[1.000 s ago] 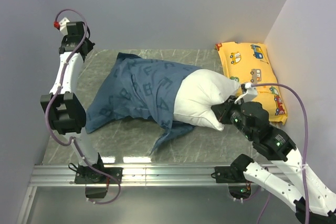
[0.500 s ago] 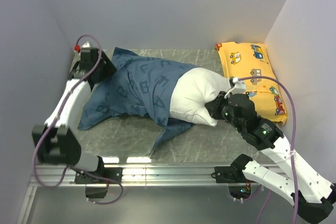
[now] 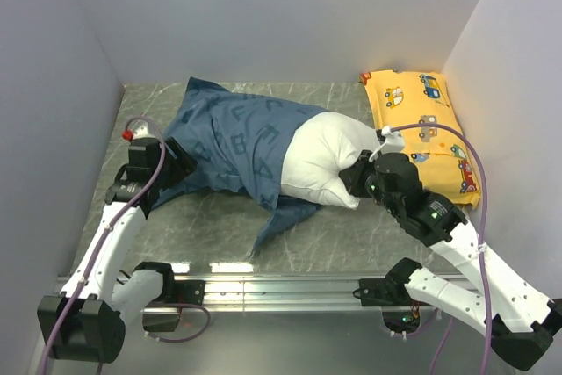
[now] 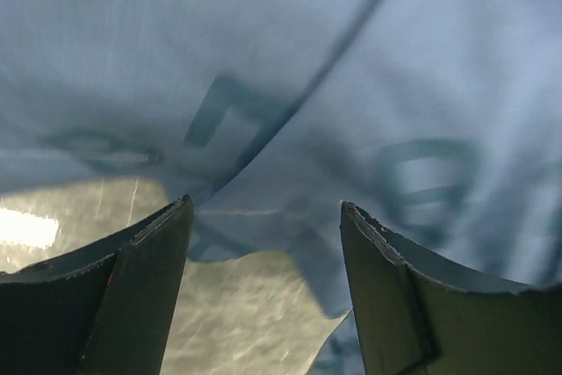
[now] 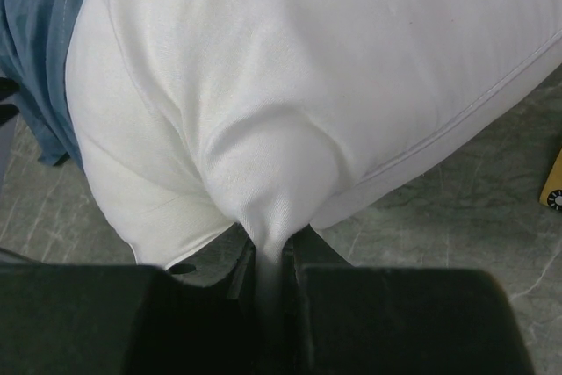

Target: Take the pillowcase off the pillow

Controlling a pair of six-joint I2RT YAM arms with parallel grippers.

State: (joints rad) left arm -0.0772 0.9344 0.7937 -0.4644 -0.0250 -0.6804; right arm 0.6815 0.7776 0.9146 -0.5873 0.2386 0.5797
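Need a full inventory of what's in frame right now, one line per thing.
pillowcase: one, dusty blue with darker letters, centre-left of the table, over the pillow's left part
pillow: one, white, centre, right end sticking out of the pillowcase
car-print pillow: one, yellow, far right by the wall
table: one, grey marbled, under everything
rail: one, silver, along the near edge
left claw: one, black, open, at the pillowcase's left side
right claw: one, black, shut on a pinched fold of the pillow's right end
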